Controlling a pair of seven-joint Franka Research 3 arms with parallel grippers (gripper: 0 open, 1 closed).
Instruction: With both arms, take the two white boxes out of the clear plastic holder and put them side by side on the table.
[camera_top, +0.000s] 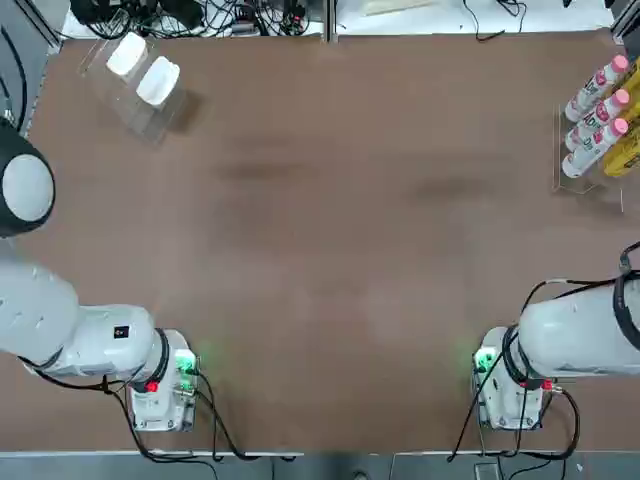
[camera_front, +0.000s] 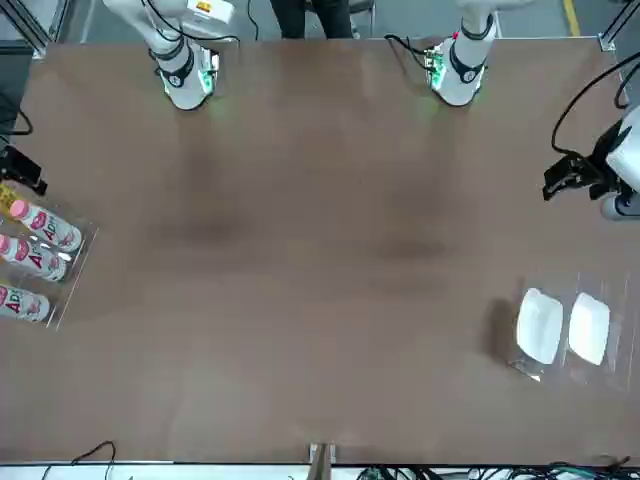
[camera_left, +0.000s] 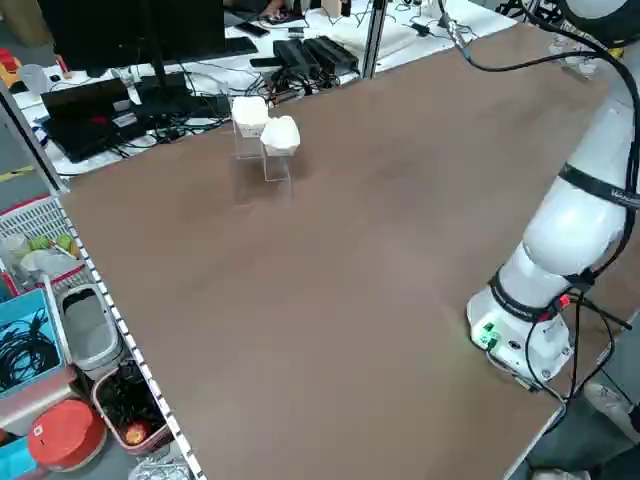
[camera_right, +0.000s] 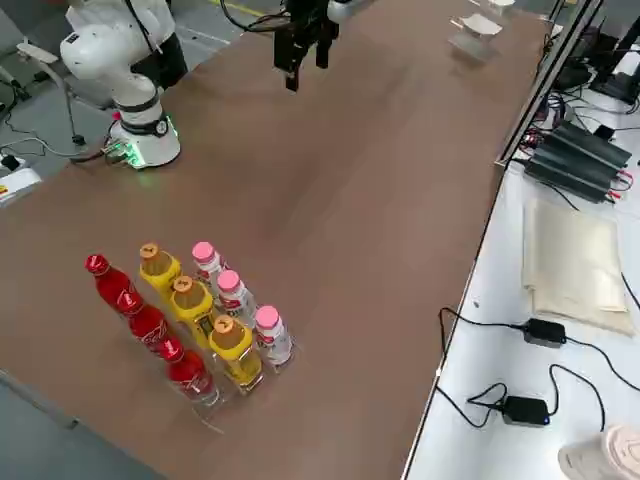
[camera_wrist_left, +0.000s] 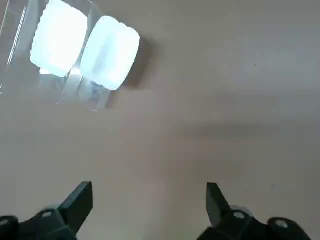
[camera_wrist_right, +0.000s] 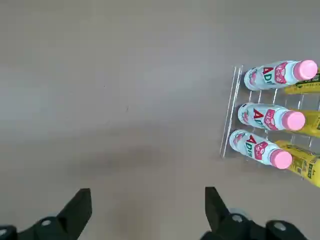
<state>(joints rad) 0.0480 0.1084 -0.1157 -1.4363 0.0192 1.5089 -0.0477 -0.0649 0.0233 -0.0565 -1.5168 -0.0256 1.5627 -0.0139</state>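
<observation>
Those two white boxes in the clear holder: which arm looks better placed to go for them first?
Probably the left. The white boxes sit in the clear holder at the table's far left corner, and the left gripper, open, already looks at them. The right gripper faces the bottle rack.

Two white boxes (camera_top: 126, 54) (camera_top: 158, 81) in one clear holder (camera_top: 140, 112), 11 o'clock. At 3 o'clock, one rack (camera_right: 205, 405): three pink-capped bottles (camera_right: 238, 297), three yellow (camera_right: 191, 302), three red (camera_right: 148, 325).

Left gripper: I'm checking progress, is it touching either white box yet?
Apart. The left wrist view shows bare table between the open left gripper and the two white boxes.
</observation>
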